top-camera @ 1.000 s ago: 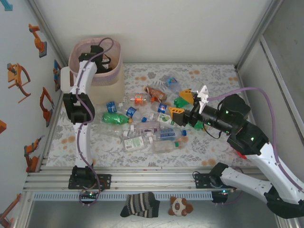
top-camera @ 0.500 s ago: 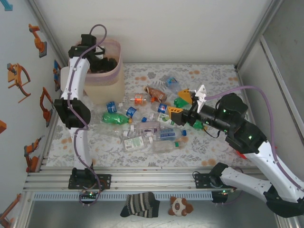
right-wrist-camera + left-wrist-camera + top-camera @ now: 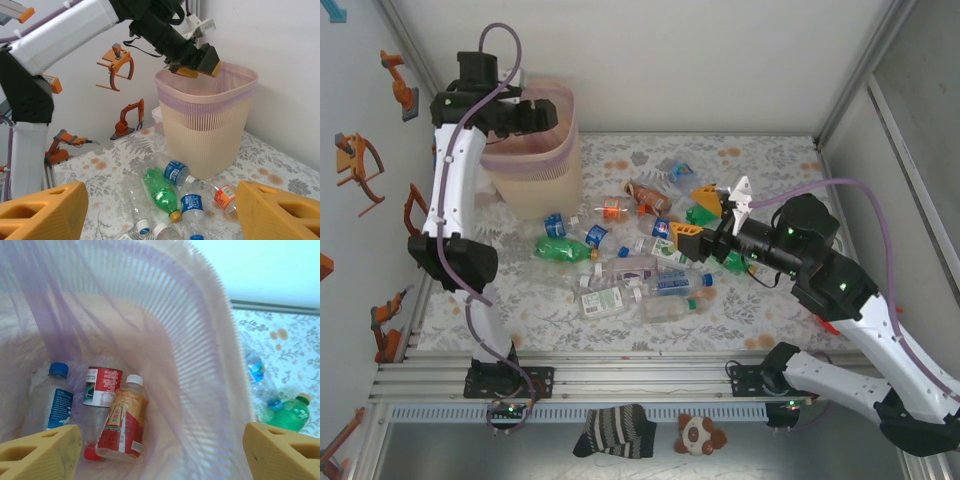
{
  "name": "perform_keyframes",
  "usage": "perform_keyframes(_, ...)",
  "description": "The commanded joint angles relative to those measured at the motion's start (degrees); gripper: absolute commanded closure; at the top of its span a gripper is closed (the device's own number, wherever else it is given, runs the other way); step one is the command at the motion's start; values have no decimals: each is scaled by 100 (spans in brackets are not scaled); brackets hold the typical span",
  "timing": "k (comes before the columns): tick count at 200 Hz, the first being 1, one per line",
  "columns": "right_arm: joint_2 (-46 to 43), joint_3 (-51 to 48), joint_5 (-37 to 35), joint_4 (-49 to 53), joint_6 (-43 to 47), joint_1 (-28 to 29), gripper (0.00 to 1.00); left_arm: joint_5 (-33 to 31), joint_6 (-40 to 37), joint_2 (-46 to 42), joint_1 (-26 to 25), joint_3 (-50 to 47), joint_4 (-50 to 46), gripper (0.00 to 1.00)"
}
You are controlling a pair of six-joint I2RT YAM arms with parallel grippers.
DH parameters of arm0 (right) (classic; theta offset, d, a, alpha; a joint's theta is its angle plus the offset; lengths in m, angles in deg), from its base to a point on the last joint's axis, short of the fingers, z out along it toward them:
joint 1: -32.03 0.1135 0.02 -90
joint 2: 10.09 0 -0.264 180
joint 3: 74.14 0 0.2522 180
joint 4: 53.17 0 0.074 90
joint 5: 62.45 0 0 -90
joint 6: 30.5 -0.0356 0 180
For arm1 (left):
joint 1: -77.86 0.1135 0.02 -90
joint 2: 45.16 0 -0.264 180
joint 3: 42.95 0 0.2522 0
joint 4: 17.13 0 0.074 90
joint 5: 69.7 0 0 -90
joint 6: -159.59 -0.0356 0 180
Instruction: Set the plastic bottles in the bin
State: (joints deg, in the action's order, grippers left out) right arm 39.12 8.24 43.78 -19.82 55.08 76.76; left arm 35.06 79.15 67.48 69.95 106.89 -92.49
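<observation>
My left pincer (image 3: 525,113) hangs over the mouth of the bin (image 3: 548,185), spread wide with nothing in it; three bottles (image 3: 122,425) lie at the bottom of the bag, so I judge this the release end of a trip; my right pincer (image 3: 704,217) hovers above the pile (image 3: 640,275) on the table (image 3: 545,300), likewise open and empty; the green bottle (image 3: 563,248) lies near the bin's foot; next I'd lower the left arm to it, set the fingers across its body and close gently, since crushed plastic slips.
</observation>
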Motion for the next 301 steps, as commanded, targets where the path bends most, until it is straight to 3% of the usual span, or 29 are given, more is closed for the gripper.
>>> perform_keyframes(1,1,-7,81,-210,48,28,24,185,-91,-554,8,-370,392,16)
perform_keyframes(55,69,6,99,-246,62,31,24,255,-267,-1784,14,-1852,1250,16)
perform_keyframes(112,202,30,58,-307,52,36,24,65,-424,-3942,105,-5042,3485,16)
perform_keyframes(159,276,51,-54,-325,64,31,24,57,-565,-5321,105,-6765,4249,16)
perform_keyframes(216,438,159,-43,-298,90,36,24,100,-119,-5992,-81,-8050,3914,21)
perform_keyframes(268,519,203,29,-255,69,31,24,-464,184,-5834,-325,-8545,2977,22)
perform_keyframes(301,512,167,33,-271,73,31,24,-1139,1158,-5458,-327,-8485,2250,24)
